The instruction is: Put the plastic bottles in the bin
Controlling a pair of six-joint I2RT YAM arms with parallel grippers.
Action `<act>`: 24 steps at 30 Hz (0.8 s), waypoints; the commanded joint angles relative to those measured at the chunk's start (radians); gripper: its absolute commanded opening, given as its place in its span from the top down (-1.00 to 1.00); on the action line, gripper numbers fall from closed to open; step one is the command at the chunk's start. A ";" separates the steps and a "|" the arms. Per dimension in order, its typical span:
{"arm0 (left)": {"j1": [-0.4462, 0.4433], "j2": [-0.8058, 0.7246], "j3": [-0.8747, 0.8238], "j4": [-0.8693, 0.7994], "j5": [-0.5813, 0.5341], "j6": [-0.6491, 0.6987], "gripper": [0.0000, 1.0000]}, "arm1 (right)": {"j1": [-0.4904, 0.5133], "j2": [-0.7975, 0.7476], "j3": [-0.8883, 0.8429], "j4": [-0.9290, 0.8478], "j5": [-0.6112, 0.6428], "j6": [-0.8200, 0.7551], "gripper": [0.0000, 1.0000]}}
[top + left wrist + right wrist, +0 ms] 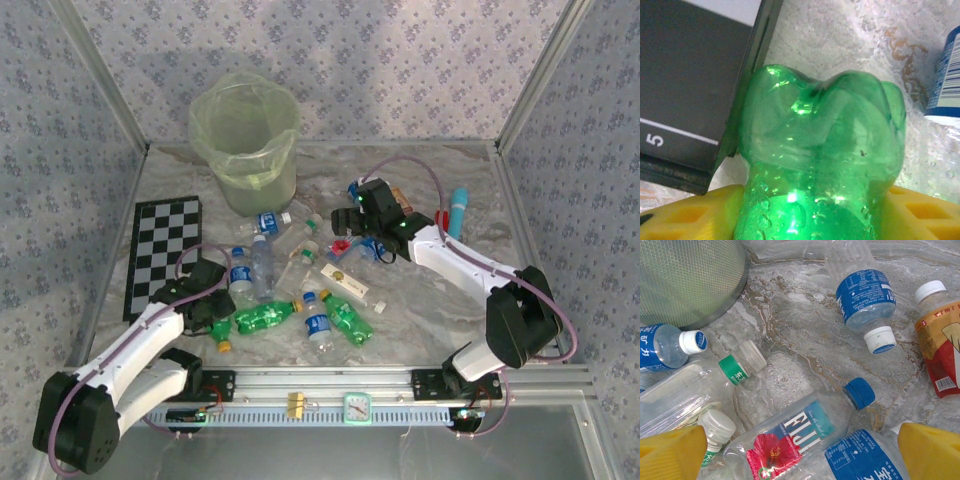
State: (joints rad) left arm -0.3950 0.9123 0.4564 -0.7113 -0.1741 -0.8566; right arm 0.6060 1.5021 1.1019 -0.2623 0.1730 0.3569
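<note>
Green bottle [820, 130] clasped between left hand [815, 220] fingers, near table's [425, 305] front-left corner. Right hand [800, 455] held wide, released, above blue-capped clear bottle [805, 432].

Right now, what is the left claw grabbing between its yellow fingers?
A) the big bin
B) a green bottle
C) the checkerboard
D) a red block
B: the left wrist view shows a green bottle sitting in the left claw, with the yellow fingers against its two sides.
</note>
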 commanded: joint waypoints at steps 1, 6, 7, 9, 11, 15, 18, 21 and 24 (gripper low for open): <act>-0.007 0.004 -0.001 0.015 -0.028 0.000 -0.16 | 0.007 -0.001 0.021 -0.028 0.031 -0.012 -1.00; -0.007 -0.013 -0.002 0.016 -0.037 0.001 -0.04 | 0.008 -0.002 0.023 -0.028 0.033 -0.012 -0.99; -0.007 -0.020 0.000 0.014 -0.041 0.001 -0.03 | 0.007 -0.002 0.023 -0.030 0.033 -0.012 -1.00; -0.007 -0.038 0.008 0.006 -0.047 0.006 -0.01 | 0.009 -0.002 0.023 -0.030 0.034 -0.010 -1.00; -0.007 -0.056 0.023 -0.002 -0.054 0.010 0.00 | 0.008 -0.002 0.023 -0.030 0.033 -0.010 -1.00; -0.006 -0.083 0.079 -0.028 -0.081 0.036 0.00 | 0.009 -0.001 0.023 -0.032 0.029 -0.010 -1.00; -0.005 -0.087 0.126 -0.027 -0.094 0.059 0.00 | 0.009 -0.001 0.024 -0.029 0.029 -0.010 -1.00; -0.001 -0.077 0.159 -0.005 -0.072 0.079 0.01 | 0.008 -0.002 0.024 -0.029 0.030 -0.009 -1.00; 0.005 -0.060 0.208 -0.006 -0.058 0.123 0.01 | 0.008 -0.002 0.023 -0.031 0.029 -0.010 -1.00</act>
State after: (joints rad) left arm -0.3946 0.8459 0.6106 -0.7208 -0.2287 -0.7918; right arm 0.6079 1.5021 1.1023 -0.2657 0.1810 0.3569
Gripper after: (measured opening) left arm 0.555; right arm 0.998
